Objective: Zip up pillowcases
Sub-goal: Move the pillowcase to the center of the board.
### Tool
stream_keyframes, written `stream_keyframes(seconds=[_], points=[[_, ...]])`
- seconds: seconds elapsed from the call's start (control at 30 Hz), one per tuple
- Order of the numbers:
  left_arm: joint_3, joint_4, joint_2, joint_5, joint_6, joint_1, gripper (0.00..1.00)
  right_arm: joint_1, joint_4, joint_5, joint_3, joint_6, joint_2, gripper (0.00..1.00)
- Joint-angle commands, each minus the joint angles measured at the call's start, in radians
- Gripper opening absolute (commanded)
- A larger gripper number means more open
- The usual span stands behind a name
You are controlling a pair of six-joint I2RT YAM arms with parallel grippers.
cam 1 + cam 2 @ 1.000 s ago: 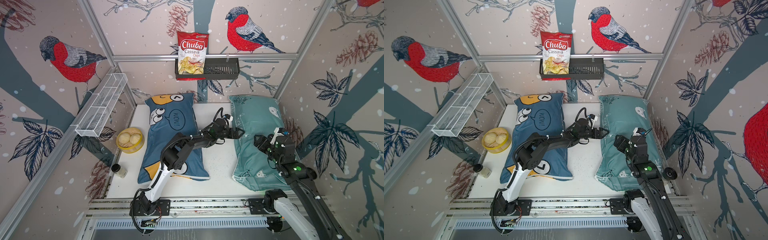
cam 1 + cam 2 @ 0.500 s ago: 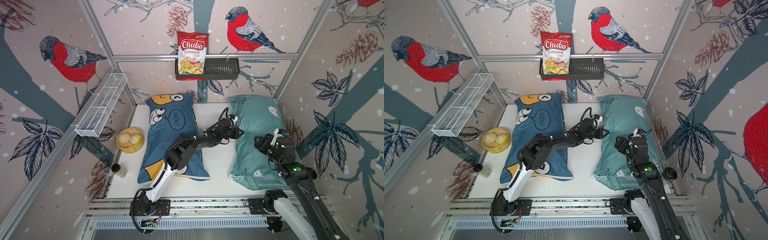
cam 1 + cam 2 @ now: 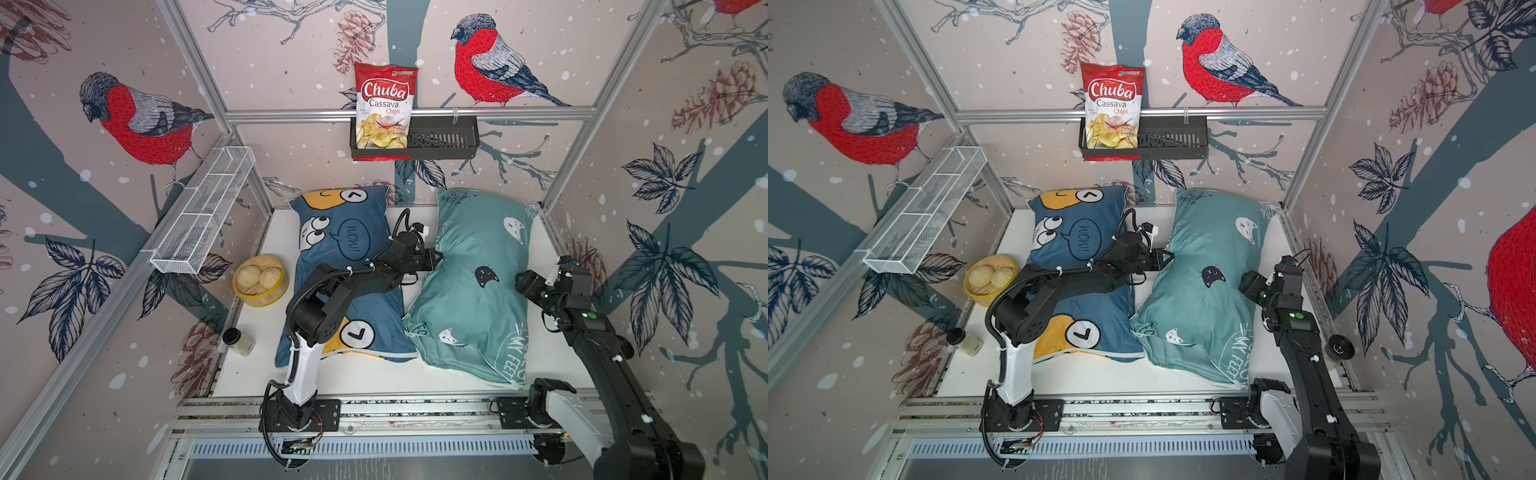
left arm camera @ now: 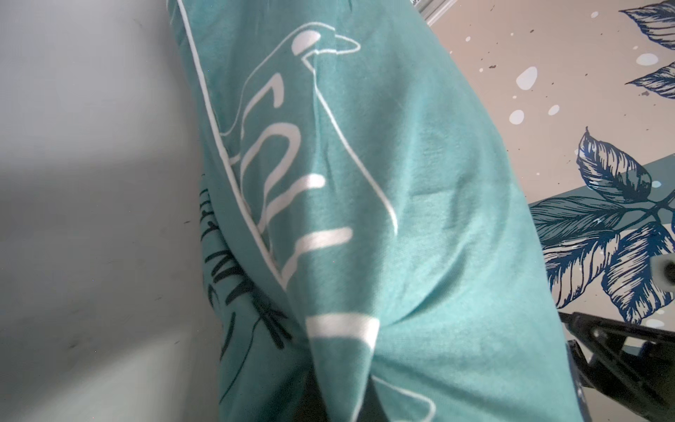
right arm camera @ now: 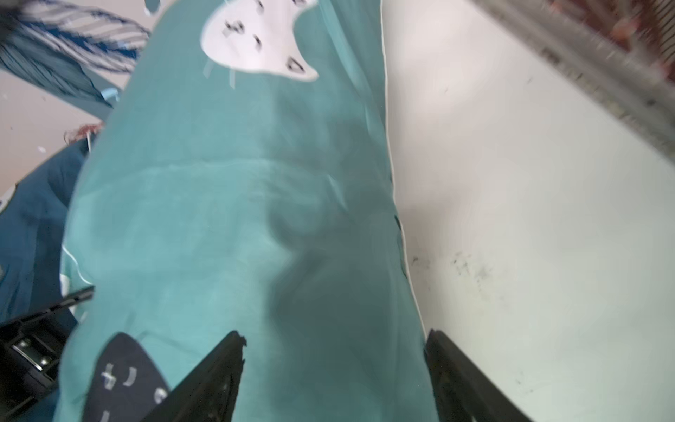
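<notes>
1. Pillowcase cloth is now pinched: the jaws of the left gripper (image 3: pixel 437 261), spread wide a second ago, are closed on the inner long edge of the teal pillowcase (image 3: pixel 478 299).
2. Nothing is held by the right gripper (image 5: pixel 334 365). Its jaws are kept apart over the teal outer edge, one finger above cloth and one above the table (image 5: pixel 529 226).
3. The teal pillowcase has been dragged inward. Its near corner, set apart from the blue pillowcase (image 3: pixel 345 245) a second ago, is now pressed against it.
4. The blue pillowcase is left unmoved beneath the left arm.
5. A hold is thus gained for turning or steadying the teal pillowcase. No zip or slider can be made out, so zipping is judged not yet begun.
</notes>
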Motion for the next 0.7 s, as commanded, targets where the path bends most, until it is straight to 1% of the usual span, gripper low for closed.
stream_keyframes(seconds=[0.0, 0.13, 0.17, 0.23, 0.27, 0.3, 0.43, 0.53, 0.57, 0.6, 0.63, 0.67], points=[[-0.08, 0.155, -0.036, -0.042, -0.055, 0.036, 0.0, -0.004, 0.022, -0.104, -0.034, -0.038, 0.011, 0.82], [-0.157, 0.232, -0.061, -0.049, -0.104, 0.065, 0.0, -0.004, 0.068, -0.174, -0.068, -0.034, 0.028, 0.83], [-0.167, 0.239, -0.066, -0.053, -0.106, 0.067, 0.0, -0.001, 0.088, -0.201, -0.069, -0.03, 0.039, 0.78], [-0.184, 0.238, -0.077, -0.064, -0.106, 0.069, 0.0, 0.003, 0.124, -0.263, -0.057, -0.019, 0.072, 0.62], [-0.194, 0.239, -0.085, -0.074, -0.106, 0.071, 0.0, 0.01, 0.139, -0.296, -0.045, -0.014, 0.094, 0.58], [-0.206, 0.241, -0.095, -0.089, -0.107, 0.073, 0.0, 0.023, 0.151, -0.318, -0.029, -0.012, 0.117, 0.56], [-0.226, 0.224, -0.136, -0.137, -0.092, 0.084, 0.0, 0.086, 0.157, -0.352, 0.058, -0.03, 0.21, 0.56], [-0.202, 0.179, -0.157, -0.139, -0.059, 0.084, 0.0, 0.106, 0.151, -0.361, 0.123, -0.046, 0.271, 0.54], [-0.195, 0.164, -0.162, -0.136, -0.046, 0.084, 0.04, 0.109, 0.156, -0.359, 0.139, -0.045, 0.285, 0.52], [-0.195, 0.157, -0.171, -0.137, -0.035, 0.084, 0.16, 0.11, 0.155, -0.357, 0.151, -0.046, 0.295, 0.48], [-0.196, 0.153, -0.182, -0.136, -0.023, 0.084, 0.34, 0.111, 0.152, -0.354, 0.165, -0.046, 0.304, 0.45], [-0.198, 0.145, -0.195, -0.139, -0.008, 0.084, 0.51, 0.111, 0.149, -0.35, 0.173, -0.047, 0.309, 0.44]])
